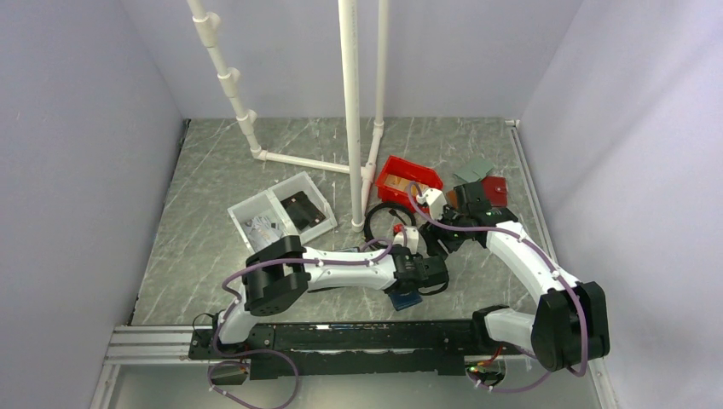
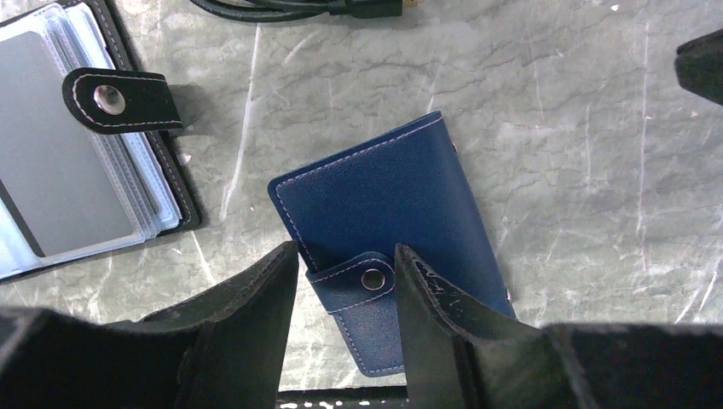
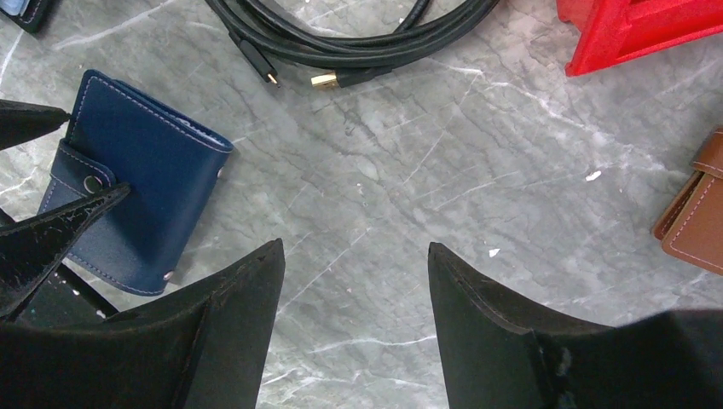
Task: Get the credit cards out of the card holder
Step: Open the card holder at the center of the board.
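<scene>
Under two parted left fingers (image 2: 247, 315), one closed navy card holder (image 2: 384, 213); two right fingers (image 3: 230, 315) wide, empty.

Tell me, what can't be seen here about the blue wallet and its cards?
Cards: none show in any view; the blue wallet is snapped shut, so its contents are hidden.
Wallet's near end: left wrist view, behind the left hand's fingers.
Top view: the left hand covers most of the wallet.
Brown wallet: right wrist view, cut off by the right edge.
</scene>
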### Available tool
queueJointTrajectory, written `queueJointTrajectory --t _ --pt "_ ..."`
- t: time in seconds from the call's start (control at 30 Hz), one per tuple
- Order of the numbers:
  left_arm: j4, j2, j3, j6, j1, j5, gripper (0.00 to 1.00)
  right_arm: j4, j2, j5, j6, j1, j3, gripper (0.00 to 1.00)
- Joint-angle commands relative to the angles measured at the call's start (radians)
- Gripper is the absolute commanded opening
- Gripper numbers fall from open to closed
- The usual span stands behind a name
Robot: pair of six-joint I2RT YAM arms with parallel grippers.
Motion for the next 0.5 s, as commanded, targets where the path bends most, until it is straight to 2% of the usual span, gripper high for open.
queueJointTrajectory --t 0.0,0.47 --pt "-0.048 0.016 0.052 -0.003 -0.01 0.024 0.5 0.011 -0.001 -0.023 0.001 0.006 0.018 0.65" --pt "-0.062 -0.019 0.056 -0.013 -0.045 0.017 0.53 0.006 0.003 -0.029 -0.001 0.006 0.02 0.65"
